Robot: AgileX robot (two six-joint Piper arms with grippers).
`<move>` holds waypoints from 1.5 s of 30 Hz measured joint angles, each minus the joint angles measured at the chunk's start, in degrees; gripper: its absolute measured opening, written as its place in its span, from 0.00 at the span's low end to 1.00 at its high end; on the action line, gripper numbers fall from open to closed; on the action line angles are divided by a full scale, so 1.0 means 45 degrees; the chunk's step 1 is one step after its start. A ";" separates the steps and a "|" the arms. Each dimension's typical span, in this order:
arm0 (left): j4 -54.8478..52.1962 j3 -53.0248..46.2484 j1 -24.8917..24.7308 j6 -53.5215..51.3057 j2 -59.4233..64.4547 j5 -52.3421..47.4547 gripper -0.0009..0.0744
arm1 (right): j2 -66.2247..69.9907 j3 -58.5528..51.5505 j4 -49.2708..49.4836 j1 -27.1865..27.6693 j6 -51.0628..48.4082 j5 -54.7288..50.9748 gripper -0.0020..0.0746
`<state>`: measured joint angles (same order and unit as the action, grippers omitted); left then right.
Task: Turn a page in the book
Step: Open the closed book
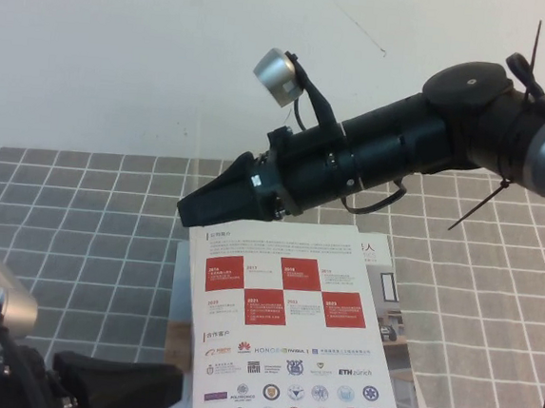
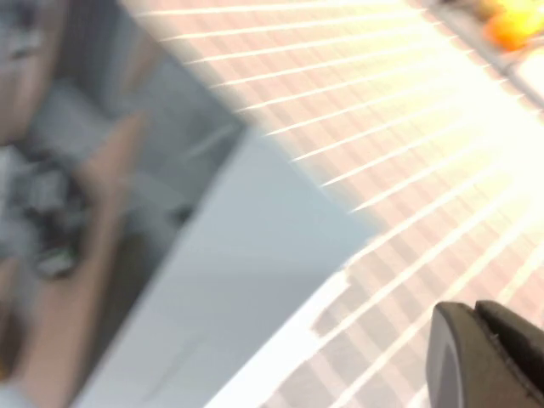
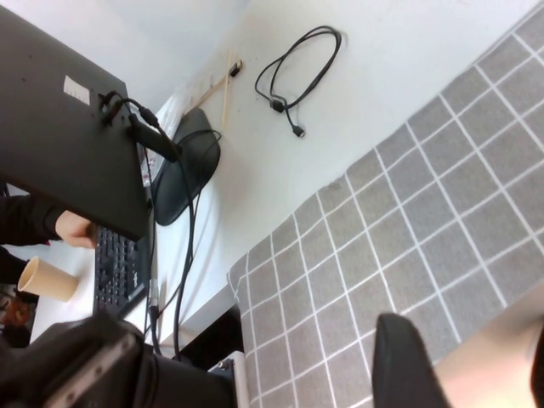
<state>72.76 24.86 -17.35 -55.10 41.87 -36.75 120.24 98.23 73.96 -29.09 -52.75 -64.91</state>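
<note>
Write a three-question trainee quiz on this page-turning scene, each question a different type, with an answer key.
1. True or false: the book lies open on the checked cloth, showing an inner page with red squares and logo rows.
2. Which gripper is raised over the book's far edge? A) left gripper B) right gripper C) both
3. Fill in: a strip of another leaf with a ____ shows along the book's right side.

Key
1. True
2. B; the left gripper hovers at the near left corner, beside the book.
3. photo

book (image 1: 284,343) on checked cloth (image 1: 90,217) — right pincer (image 1: 200,212) above far edge | left pincer (image 1: 118,381) near-left
</note>
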 joint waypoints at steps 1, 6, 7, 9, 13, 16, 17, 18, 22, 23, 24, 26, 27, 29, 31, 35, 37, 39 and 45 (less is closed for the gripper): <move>0.0717 -0.0113 0.0000 -0.0553 0.0031 -0.0233 0.01 | 0.0000 0.0000 0.0000 -0.0094 -0.0021 0.0083 0.44; 0.2749 -0.0227 0.0000 -0.1612 0.0472 -0.0958 0.01 | 0.0000 0.0009 0.0000 -0.0354 -0.0066 0.0294 0.44; 0.2957 -0.0227 0.0000 -0.1673 0.0604 -0.0986 0.01 | 0.0000 0.0009 0.0000 -0.0437 -0.0066 0.0323 0.44; 0.3213 -0.0227 0.0000 -0.1749 0.0892 -0.1137 0.01 | 0.0000 0.0009 0.0000 -0.0488 -0.0066 0.0408 0.44; 0.3736 -0.0227 0.0000 -0.1978 0.1413 -0.1701 0.01 | 0.0000 0.0009 0.0000 -0.0567 -0.0066 0.0713 0.44; 0.4111 -0.0227 -0.0181 -0.2002 0.1603 -0.1511 0.01 | 0.0000 0.0009 0.0000 -0.0587 -0.0074 0.0802 0.44; 0.4259 -0.0227 -0.0315 -0.2021 0.1635 -0.1320 0.01 | 0.0000 0.0009 0.0000 -0.0587 -0.0074 0.0802 0.44; 0.4478 -0.0227 -0.0454 -0.2061 0.1664 -0.1063 0.01 | 0.0000 0.0009 0.0000 -0.0587 -0.0074 0.0825 0.44; 0.5157 -0.0227 -0.1244 -0.2686 0.1683 -0.0157 0.01 | 0.0000 0.0009 0.0000 -0.0587 -0.0123 0.1000 0.44; 0.5210 -0.0227 -0.1459 -0.2810 0.1683 0.0010 0.01 | 0.0000 0.0009 0.0000 -0.0587 -0.0123 0.1049 0.44; 0.5235 -0.0227 -0.1750 -0.2942 0.1710 0.0278 0.01 | 0.0000 0.0009 0.0000 -0.0587 -0.0123 0.1050 0.44; 0.5318 -0.0227 -0.2355 -0.3040 0.1851 0.1008 0.01 | 0.0000 0.0009 0.0000 -0.0587 -0.0150 0.1076 0.44; 0.5352 -0.0227 -0.2653 -0.3062 0.1955 0.1681 0.01 | 0.0000 0.0009 0.0000 -0.0587 -0.0185 0.1098 0.44; 0.5371 -0.0227 -0.3152 -0.3096 0.2207 0.2778 0.01 | 0.0000 0.0009 0.0086 -0.0595 -0.0255 0.1098 0.44; 0.5438 -0.0227 -0.3574 -0.3124 0.2526 0.3975 0.01 | 0.0000 0.0009 0.0212 -0.0595 -0.0310 0.1098 0.44; 0.5557 -0.0227 -0.3852 -0.3124 0.3067 0.5352 0.01 | 0.0000 0.0009 0.0408 -0.0595 -0.0484 0.0906 0.44; 0.5611 -0.0227 -0.3880 -0.3096 0.3212 0.5742 0.01 | 0.0000 0.0033 0.0430 -0.0595 -0.0672 0.0667 0.44; 0.5671 -0.0227 -0.3902 -0.2978 0.3262 0.5952 0.01 | 0.0000 0.0203 0.0330 -0.0567 -0.0753 0.0303 0.44; 0.5753 -0.0227 -0.3902 -0.2683 0.3311 0.6507 0.01 | 0.0000 0.1311 -0.0895 0.0164 -0.0292 -0.0727 0.44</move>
<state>98.65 23.84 -34.91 -67.18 56.77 -7.48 120.24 104.13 69.93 -28.36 -54.07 -68.18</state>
